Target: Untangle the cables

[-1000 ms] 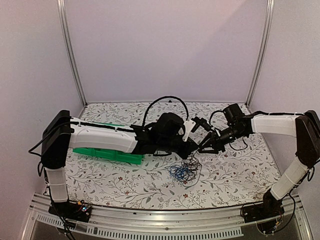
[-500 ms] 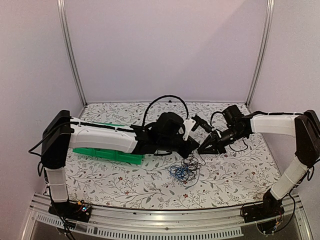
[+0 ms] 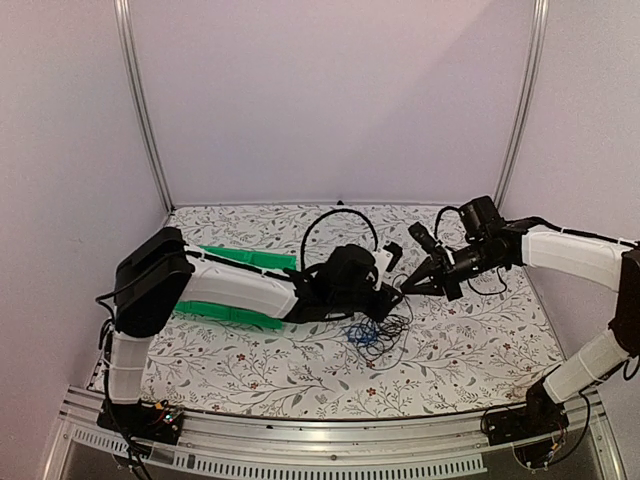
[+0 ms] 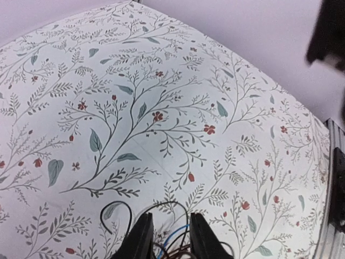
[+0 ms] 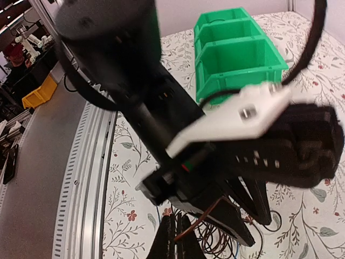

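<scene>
The left pincer is spread open, low over the cables, with wires between its fingers. The right pincer is pressed together and seems to pinch one thin brown strand of the cables. They lie in a small heap near the middle of the surface. They look light, thin and floppy, so it is best to grab a loose strand at the edge. A flower cloth covers the surface. A green bin sits by the left arm. The walls are pale.
</scene>
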You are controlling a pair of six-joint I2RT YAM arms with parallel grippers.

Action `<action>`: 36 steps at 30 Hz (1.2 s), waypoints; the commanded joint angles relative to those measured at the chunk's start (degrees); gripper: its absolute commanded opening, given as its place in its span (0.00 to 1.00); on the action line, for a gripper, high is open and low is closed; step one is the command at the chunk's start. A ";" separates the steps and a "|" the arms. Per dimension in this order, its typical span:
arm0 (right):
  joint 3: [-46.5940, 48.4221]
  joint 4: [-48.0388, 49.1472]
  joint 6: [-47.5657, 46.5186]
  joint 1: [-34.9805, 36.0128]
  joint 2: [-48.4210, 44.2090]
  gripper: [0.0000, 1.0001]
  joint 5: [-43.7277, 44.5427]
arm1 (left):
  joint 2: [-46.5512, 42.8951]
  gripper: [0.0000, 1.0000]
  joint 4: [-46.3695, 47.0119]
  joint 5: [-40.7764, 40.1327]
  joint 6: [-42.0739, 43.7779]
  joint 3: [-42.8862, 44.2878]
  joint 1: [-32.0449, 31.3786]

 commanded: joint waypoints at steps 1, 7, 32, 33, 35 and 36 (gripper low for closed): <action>1.11 2.56 1.94 0.63 -8.27 0.00 -3.44 | 5.34 0.25 4.61 -0.09 -3.11 0.95 0.33; 7.72 -1.81 3.13 0.54 -12.35 0.00 -2.92 | 8.48 0.25 4.47 0.73 -4.94 1.27 1.27; 43.84 -12.44 7.36 -2.13 -19.67 0.00 7.53 | 7.21 0.23 10.27 2.37 -9.98 -7.83 3.98; 47.92 -13.58 7.49 -2.14 -19.31 0.00 8.88 | 7.19 0.23 9.97 2.37 -9.71 -7.84 4.03; 59.65 -17.42 6.50 -2.30 -17.10 0.00 11.73 | 7.28 0.23 9.90 2.37 -9.50 -8.00 4.03; 65.07 -18.21 5.78 -2.90 -15.10 0.00 12.58 | 7.37 0.23 9.96 2.37 -9.50 -8.03 4.09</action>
